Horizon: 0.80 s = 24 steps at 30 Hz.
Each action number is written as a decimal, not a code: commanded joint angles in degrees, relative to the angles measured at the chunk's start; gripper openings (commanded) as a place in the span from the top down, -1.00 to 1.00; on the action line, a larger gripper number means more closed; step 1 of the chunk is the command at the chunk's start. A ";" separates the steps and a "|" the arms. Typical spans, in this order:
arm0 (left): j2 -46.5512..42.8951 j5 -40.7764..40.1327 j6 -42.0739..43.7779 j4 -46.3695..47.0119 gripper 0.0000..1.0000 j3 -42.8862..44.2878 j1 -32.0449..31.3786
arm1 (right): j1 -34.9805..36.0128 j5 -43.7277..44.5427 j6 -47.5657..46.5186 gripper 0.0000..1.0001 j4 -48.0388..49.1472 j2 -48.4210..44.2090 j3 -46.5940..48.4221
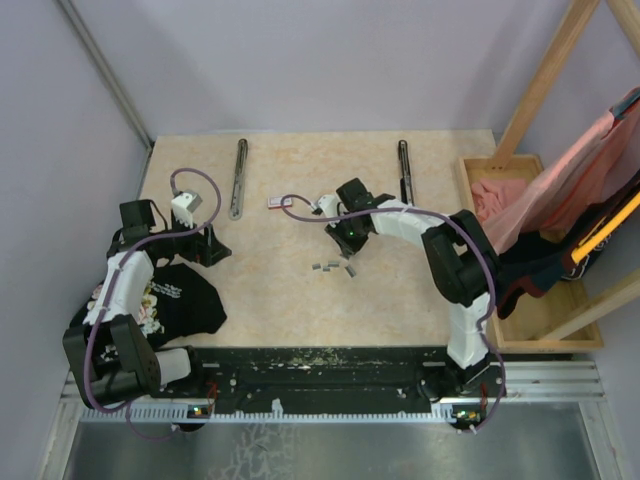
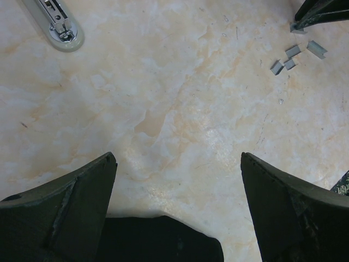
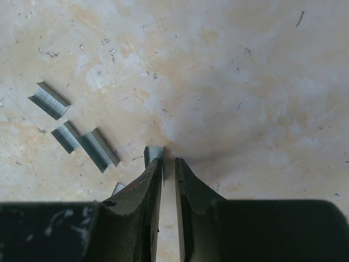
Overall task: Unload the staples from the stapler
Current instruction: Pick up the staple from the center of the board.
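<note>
Your right pincer (image 3: 168,164) is nearly closed, a slim gap left, gripping nothing; the staples (image 3: 100,149) lie on the counter (image 3: 245,82) just left of its tips (one touching). Your left pincer (image 2: 177,164) gapes open. No readable writing.

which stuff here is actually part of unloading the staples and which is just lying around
Part of the job:
- staples, loose on the table by the right gripper
- two opened staplers lying flat at the far side

Just lying about:
- small red-and-white box
- black printed cloth by the left arm
- wooden tray with pink fabric
</note>
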 commanded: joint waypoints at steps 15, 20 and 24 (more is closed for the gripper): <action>-0.14 1.90 1.22 -0.57 -1.00 1.71 0.32 | 2.04 6.80 1.12 1.00 1.47 -0.34 3.25; 0.08 1.83 1.21 -0.59 -1.00 1.75 0.38 | 2.05 6.76 1.24 1.00 1.11 -1.22 4.98; 0.12 1.90 1.27 -0.61 -1.00 1.73 0.42 | 2.03 8.38 1.97 1.00 4.07 -2.53 4.50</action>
